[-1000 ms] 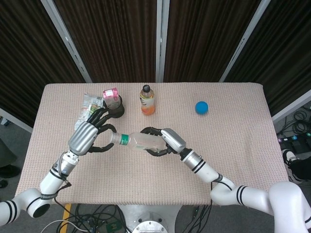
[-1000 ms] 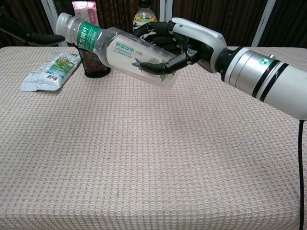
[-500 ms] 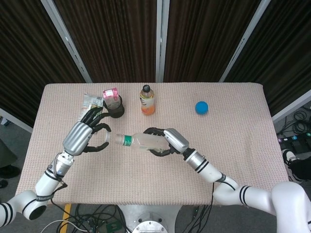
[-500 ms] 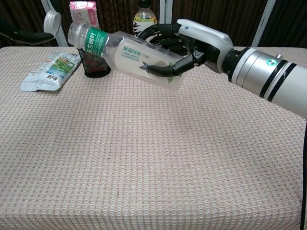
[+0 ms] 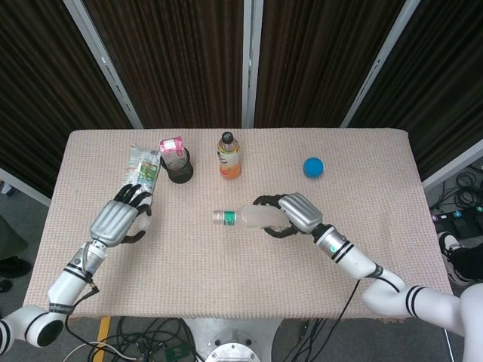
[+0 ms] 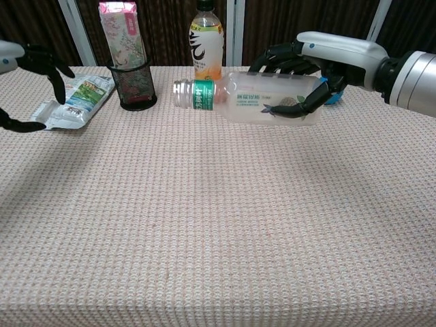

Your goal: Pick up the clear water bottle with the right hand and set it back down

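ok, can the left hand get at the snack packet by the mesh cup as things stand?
Probably yes, once it sets down the cap. The left hand holds the bottle's cap and sits just in front of the snack packet with only bare table between. The mesh cup stands off to one side, clear of that path.

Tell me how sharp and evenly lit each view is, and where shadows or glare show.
Head view: sharp, flat even light, dark curtains behind, only faint shadow under the bottle and right hand. Chest view: table weave crisp, a soft shadow at the left near the left hand; the clear bottle shows pale highlights but its label stays readable; no motion blur.
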